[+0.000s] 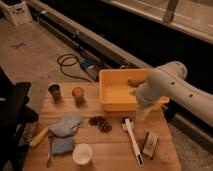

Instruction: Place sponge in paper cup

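Note:
A white paper cup [82, 154] stands upright near the table's front edge, left of centre. A blue sponge [62, 145] lies flat just left of the cup, beside a crumpled blue-grey cloth [65, 125]. My gripper [141, 116] hangs at the end of the white arm [170, 85], over the table at the front right corner of the yellow bin [117, 95]. It is well to the right of the sponge and cup and holds nothing that shows.
On the wooden table [110, 160] are a dark cup [54, 91], an orange cup [78, 93], a dark cluster [100, 123], a white brush [132, 140], a small block [150, 144] and a banana [39, 136]. A black chair [15, 115] stands left.

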Robot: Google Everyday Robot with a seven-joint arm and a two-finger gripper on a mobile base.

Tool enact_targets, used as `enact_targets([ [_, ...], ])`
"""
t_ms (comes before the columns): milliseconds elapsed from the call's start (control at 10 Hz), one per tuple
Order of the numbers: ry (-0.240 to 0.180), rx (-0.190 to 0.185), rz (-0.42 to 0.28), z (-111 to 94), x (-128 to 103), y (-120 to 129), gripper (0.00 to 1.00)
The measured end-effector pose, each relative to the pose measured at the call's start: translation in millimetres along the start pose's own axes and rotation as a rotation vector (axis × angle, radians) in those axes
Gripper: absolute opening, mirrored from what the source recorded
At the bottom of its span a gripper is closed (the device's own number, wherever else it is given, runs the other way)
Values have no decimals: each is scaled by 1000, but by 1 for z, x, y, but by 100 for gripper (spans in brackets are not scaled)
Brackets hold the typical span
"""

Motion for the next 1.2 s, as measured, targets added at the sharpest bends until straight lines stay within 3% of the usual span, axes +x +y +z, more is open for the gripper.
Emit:
enact_targets([
  [400, -72, -20, -150, 27, -93, -22, 80],
  [700, -118, -72, -319, 55, -170, -23, 80],
  [800, -120, -81, -343, 59, -179, -22, 80],
  [1200, -119, -83, -343, 59, -178, -21, 80],
])
